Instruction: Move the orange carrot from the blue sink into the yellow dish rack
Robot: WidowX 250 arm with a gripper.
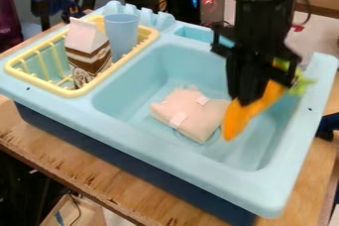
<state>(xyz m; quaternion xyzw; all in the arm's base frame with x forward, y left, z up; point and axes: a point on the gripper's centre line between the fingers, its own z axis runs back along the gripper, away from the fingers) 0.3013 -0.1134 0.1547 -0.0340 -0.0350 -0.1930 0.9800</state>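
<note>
- The claw (245,102) hangs over the right part of the sink basin (149,106), pinching a toy carrot (255,107).
- The carrot slants beneath and beside the claw: its orange tip points down toward the view's bottom, its green leaves rise to the claw's right, near the basin's right rim (309,116).
- Just left of and below the claw, a pale pink folded cloth (192,113) with white tabs lies on the basin floor; the carrot's tip overlaps its right edge in view, and whether they touch I cannot tell.
- Between cloth and left basin wall there is open floor; more shows right of the carrot, up to the right wall.
- Well left of the claw, beyond that wall, a yellow rack (78,92) holds a blue cup (122,36) and a brown-and-white carton (87,54), both upright.
</note>
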